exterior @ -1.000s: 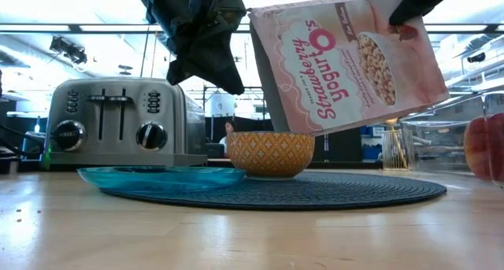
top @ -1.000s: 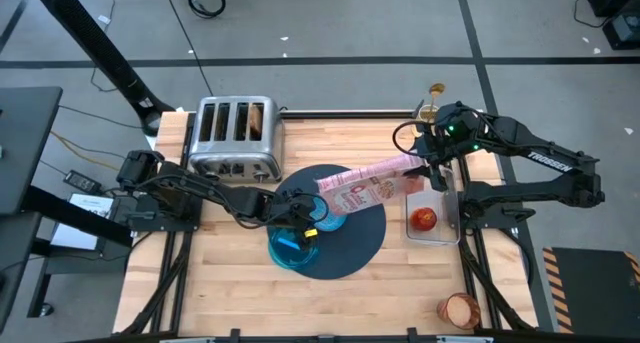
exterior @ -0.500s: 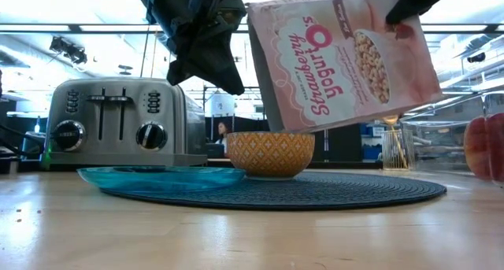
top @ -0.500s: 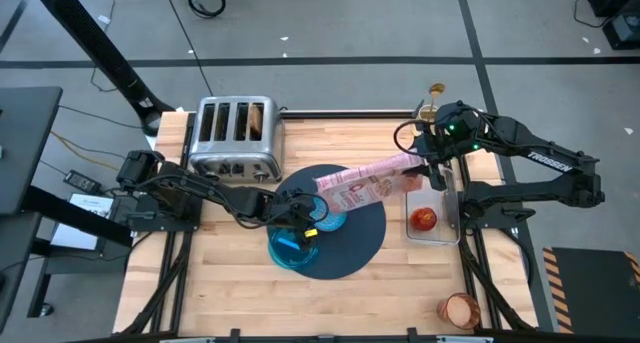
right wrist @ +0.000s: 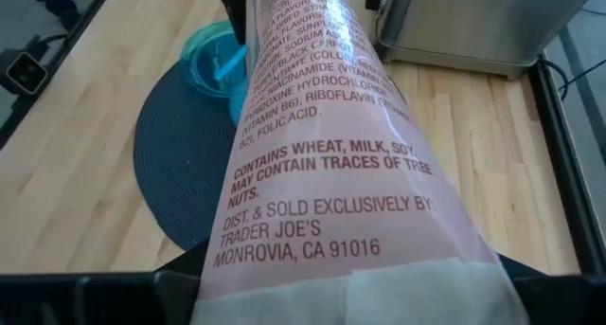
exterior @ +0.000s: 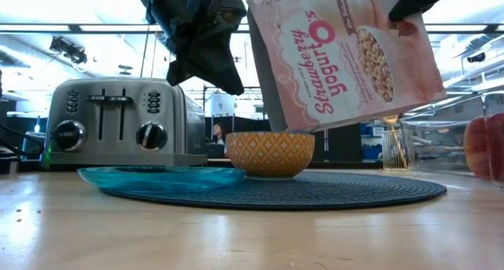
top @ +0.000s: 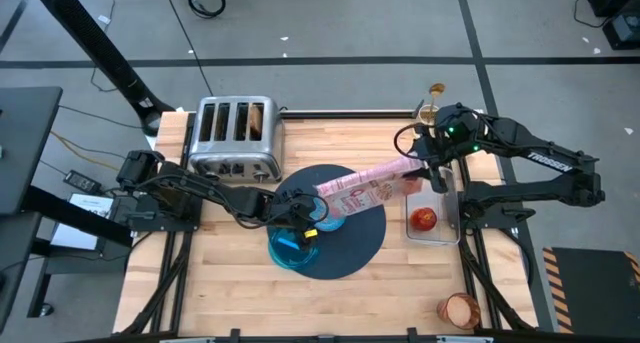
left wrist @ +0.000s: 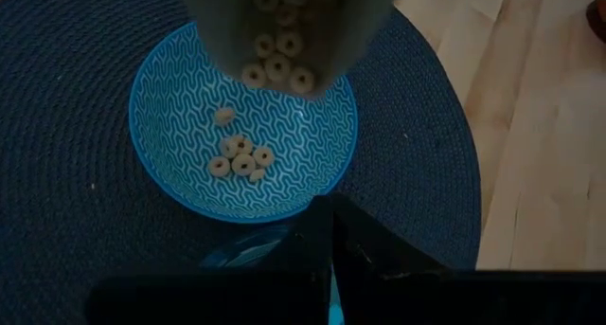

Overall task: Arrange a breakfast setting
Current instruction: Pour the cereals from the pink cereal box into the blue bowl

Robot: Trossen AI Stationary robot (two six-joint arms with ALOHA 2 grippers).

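Pink cereal bag (top: 362, 186) above bowl (left wrist: 243, 135), toaster (top: 236, 135) behind

Woven matt mat (exterior: 315, 190), glossy patterned bowl (left wrist: 244, 126), brushed-metal toaster (exterior: 118, 122), wood table (top: 230, 283)

Even overhead light, high view bright, shadows faint. Low view backlit by ceiling strips: left gripper (exterior: 206, 46) near-silhouette, glare on toaster (exterior: 114, 122), foreground wooden table (exterior: 236, 238) soft. Left wrist view dim; pink cereal bag (left wrist: 284, 31) blurred, fingers dark. Right wrist view: bag print sharp, background soft.
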